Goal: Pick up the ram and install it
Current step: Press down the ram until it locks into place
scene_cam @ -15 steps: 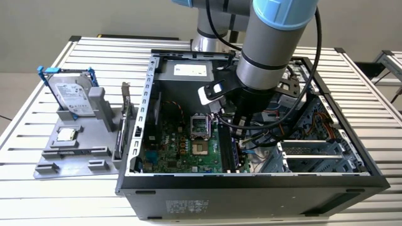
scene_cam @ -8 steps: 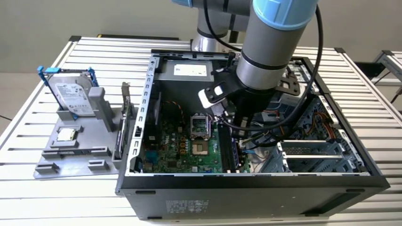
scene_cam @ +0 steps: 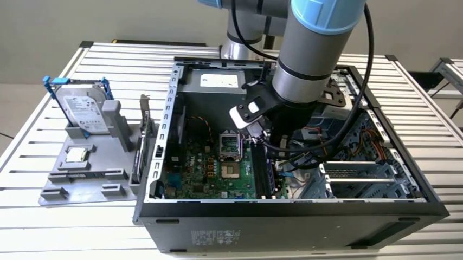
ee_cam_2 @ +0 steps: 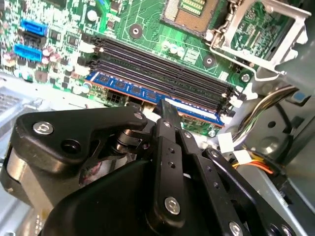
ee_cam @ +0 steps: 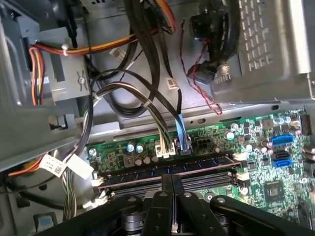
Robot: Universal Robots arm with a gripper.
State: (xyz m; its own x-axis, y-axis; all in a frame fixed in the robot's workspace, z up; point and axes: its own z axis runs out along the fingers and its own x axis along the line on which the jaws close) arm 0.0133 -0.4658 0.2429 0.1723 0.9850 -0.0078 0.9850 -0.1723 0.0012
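The ram (ee_cam_2: 129,89) is a slim blue-edged stick with small black chips. It stands in the outermost memory slot of the green motherboard (ee_cam_2: 147,29), beside the empty black slots (ee_cam_2: 162,61). In the first wrist view the ram (ee_cam: 147,172) runs along the board's edge just under the fingers. My gripper (ee_cam: 172,180) is shut, its two black fingers pressed together, with the tips resting on the ram's top edge near the middle of its length. In the exterior view the gripper (scene_cam: 262,142) reaches down into the open computer case (scene_cam: 289,208).
Bundled cables (ee_cam: 147,83) and a drive cage (scene_cam: 361,176) crowd the case beside the memory slots. The open CPU socket (scene_cam: 229,143) lies mid-board. On the exterior view's left, a grey fixture (scene_cam: 87,187) holds a hard drive in a blue frame (scene_cam: 79,111) and a bracketed card (scene_cam: 147,130).
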